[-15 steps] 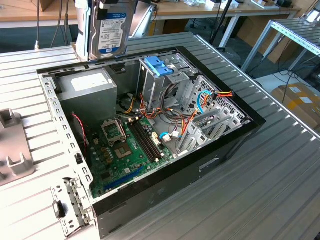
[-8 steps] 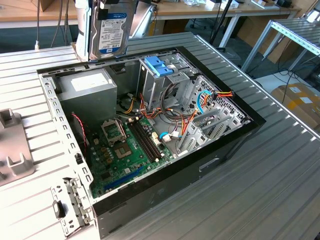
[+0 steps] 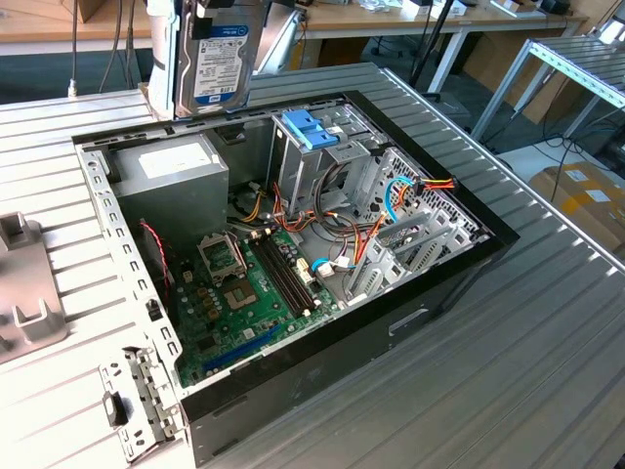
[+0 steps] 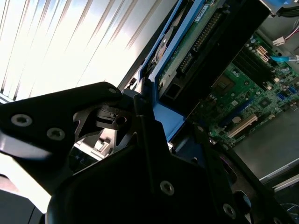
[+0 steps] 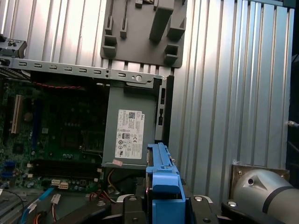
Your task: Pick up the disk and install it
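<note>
Aloft, the end effector (image 4: 153, 122) is clenched on the disk (image 3: 214, 61), holding it upright over the open computer case (image 3: 459, 278), near the power supply (image 3: 181, 164).

Premises assessed as a robotics laboratory or test workshop. An open desktop computer case (image 3: 293, 381), motherboard (image 3: 234, 313) exposed, lies on a ribbed aluminium-profile table (image 3: 547, 371). A grey moulded fixture plate (image 3: 24, 283) sits on the same table at the exterior view's left. Beyond the far edge stand wood-topped workbenches (image 3: 391, 20) with hanging cables (image 3: 117, 39). At the exterior view's right are an aluminium-frame rack (image 3: 576, 63) and a cardboard box (image 3: 586, 195) on the floor. A robot arm's wrist housing (image 5: 266, 196) shows in the first wrist view.
</note>
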`<move>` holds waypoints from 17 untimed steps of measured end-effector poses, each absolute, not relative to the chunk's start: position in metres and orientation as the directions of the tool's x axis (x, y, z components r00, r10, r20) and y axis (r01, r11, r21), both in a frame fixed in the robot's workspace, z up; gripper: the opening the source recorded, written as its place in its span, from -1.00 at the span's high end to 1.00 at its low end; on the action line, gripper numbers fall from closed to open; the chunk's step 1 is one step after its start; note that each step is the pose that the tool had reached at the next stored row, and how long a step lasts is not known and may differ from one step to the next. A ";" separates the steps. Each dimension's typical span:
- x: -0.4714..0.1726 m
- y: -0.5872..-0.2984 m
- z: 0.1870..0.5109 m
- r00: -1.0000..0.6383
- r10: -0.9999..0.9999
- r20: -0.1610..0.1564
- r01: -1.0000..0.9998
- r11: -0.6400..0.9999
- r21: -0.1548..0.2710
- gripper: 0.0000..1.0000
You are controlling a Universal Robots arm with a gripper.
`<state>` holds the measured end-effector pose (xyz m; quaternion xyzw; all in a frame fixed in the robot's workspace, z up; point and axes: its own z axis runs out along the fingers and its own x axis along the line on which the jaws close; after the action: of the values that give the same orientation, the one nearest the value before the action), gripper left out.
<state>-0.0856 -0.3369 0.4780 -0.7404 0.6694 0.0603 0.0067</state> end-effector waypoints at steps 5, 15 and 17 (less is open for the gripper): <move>-0.083 -0.337 0.478 0.096 -0.990 -0.098 -0.992 -0.104 0.071 0.25; -0.077 -0.337 0.477 0.097 -0.990 -0.098 -0.992 -0.104 0.071 0.25; -0.076 -0.337 0.477 0.097 -0.990 -0.098 -0.992 -0.104 0.071 0.25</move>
<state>-0.0758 -0.3369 0.4773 -0.7404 0.6694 0.0603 0.0067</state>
